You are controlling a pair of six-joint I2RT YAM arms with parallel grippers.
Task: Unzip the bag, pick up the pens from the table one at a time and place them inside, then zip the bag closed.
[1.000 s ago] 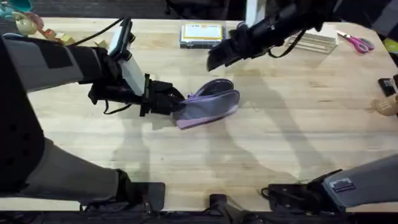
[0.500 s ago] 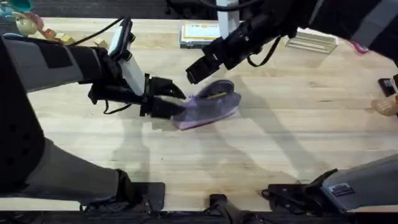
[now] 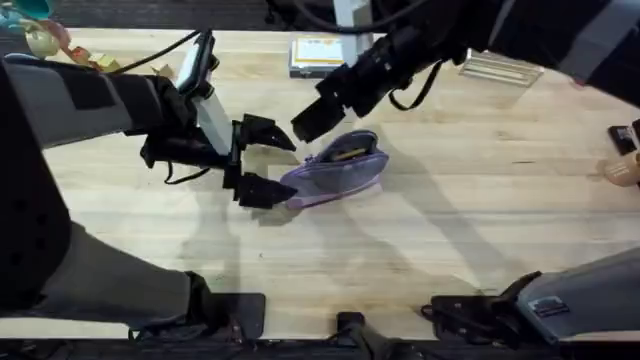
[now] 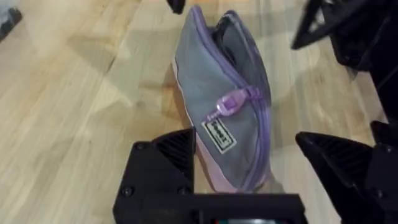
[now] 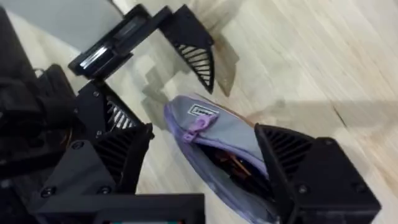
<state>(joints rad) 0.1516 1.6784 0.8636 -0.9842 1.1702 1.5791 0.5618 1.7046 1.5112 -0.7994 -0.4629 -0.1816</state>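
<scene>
The grey bag (image 3: 335, 172) with purple edging lies on the table (image 3: 450, 230), its zipper partly open. An orange pen (image 5: 235, 164) shows inside the mouth. The purple zipper pull (image 4: 233, 102) sits at the end nearer my left gripper (image 3: 263, 160). That gripper is open, its fingers spread on either side of the bag's end and not gripping it. My right gripper (image 3: 306, 124) is open and hangs just above the same end. In the right wrist view the pull (image 5: 198, 124) lies between its spread fingers.
A clear box with a yellow label (image 3: 320, 52) stands at the back middle, and a clear rack (image 3: 500, 66) at the back right. Small items sit at the far left corner (image 3: 40, 38) and at the right edge (image 3: 622, 165).
My left gripper has let go of the bag's end and opened wide. The right arm has swung left over that end. The bag has settled flatter.
</scene>
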